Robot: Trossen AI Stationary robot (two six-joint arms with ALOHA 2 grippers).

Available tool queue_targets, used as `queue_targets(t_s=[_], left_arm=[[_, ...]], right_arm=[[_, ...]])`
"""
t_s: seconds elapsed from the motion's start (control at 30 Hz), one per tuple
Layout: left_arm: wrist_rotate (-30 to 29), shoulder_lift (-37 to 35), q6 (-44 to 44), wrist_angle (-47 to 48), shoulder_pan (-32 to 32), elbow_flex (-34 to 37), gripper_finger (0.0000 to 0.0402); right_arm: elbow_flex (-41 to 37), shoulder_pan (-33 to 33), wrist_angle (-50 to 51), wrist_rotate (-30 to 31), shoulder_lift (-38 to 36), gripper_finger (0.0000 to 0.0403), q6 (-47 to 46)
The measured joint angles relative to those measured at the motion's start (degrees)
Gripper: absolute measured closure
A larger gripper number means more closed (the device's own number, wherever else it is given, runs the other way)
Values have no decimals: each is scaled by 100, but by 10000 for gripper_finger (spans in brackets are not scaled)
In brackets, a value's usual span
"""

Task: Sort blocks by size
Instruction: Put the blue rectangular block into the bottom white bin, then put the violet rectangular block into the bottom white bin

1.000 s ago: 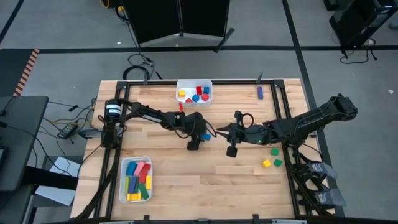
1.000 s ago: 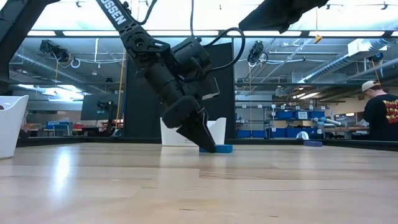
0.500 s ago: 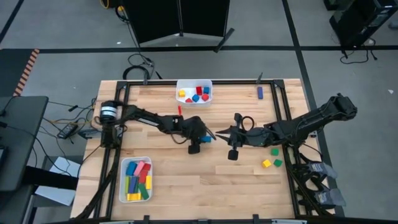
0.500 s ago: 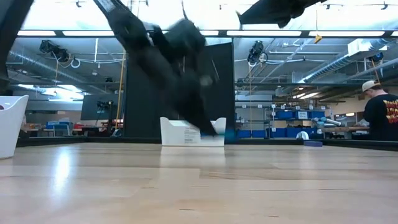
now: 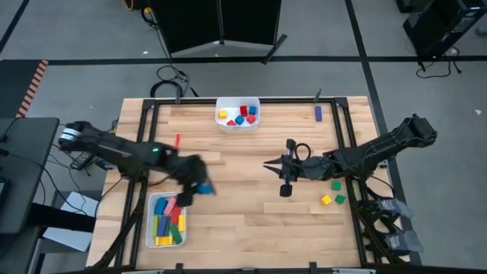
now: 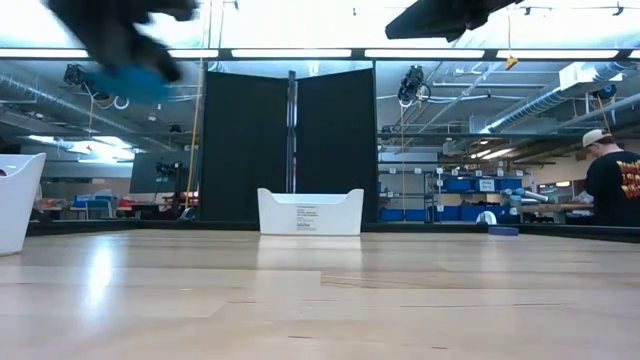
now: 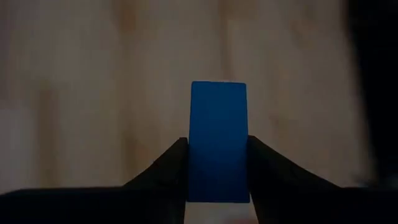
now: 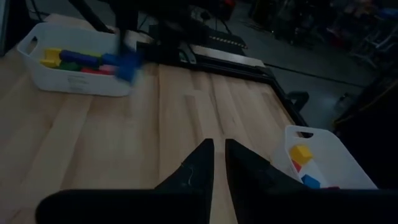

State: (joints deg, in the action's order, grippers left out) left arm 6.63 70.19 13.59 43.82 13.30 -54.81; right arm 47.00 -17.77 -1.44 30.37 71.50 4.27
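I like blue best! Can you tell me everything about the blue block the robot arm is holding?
The blue block is a plain, smooth, solid-coloured bar, longer than it is wide. The left gripper is shut on it, one dark finger pressing each long side, and about half of the bar sticks out past the fingertips. It is lifted off the wooden table, close to the white tray of longer blocks.

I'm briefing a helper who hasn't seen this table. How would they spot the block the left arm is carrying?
Find the white tray of long bars at the table's near left corner. Just beside its far right corner hangs the left end effector, shut on a blue bar. It is the only block off the table, pinched across its narrow sides between two dark fingers.
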Motion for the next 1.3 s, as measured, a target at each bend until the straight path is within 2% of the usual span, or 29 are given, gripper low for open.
queue_targets(t_s=[0.13, 0.3, 0.5, 0.6, 0.67, 0.77, 0.87, 1.0, 1.17, 1.3], left_arm=[[422, -407, 1756, 1145, 667, -2, 270], [956, -363, 3555, 2097, 1456, 19, 270], [1267, -211, 4774, 2079, 1930, 643, 270], [1056, -125, 5085, 1955, 2031, 981, 268], [920, -58, 5153, 1950, 2098, 1081, 231], [670, -39, 5141, 1871, 2189, 1073, 145], [172, -39, 4931, 1665, 2214, 880, 70], [-923, -39, 4272, 1149, 2238, 543, 16], [-3022, -44, 2605, -405, 2236, 365, 7], [-4355, -44, 927, -2224, 2190, 449, 11]], right_arm=[[0, 34, -3, -1, 0, 351, -18], [0, 34, -2, -2, 0, 351, -24], [0, 34, -23, 0, 0, 351, -131], [0, 34, -27, -1, 0, 351, -205], [0, 34, -26, -2, 0, 351, -322], [0, 34, -25, 0, 0, 351, -484], [0, 34, -22, 95, 0, 351, -648], [0, 34, 82, 850, 0, 351, -900], [0, 228, 536, 1853, 0, 351, -1710], [0, 752, 1498, 2003, 0, 351, -3083]])
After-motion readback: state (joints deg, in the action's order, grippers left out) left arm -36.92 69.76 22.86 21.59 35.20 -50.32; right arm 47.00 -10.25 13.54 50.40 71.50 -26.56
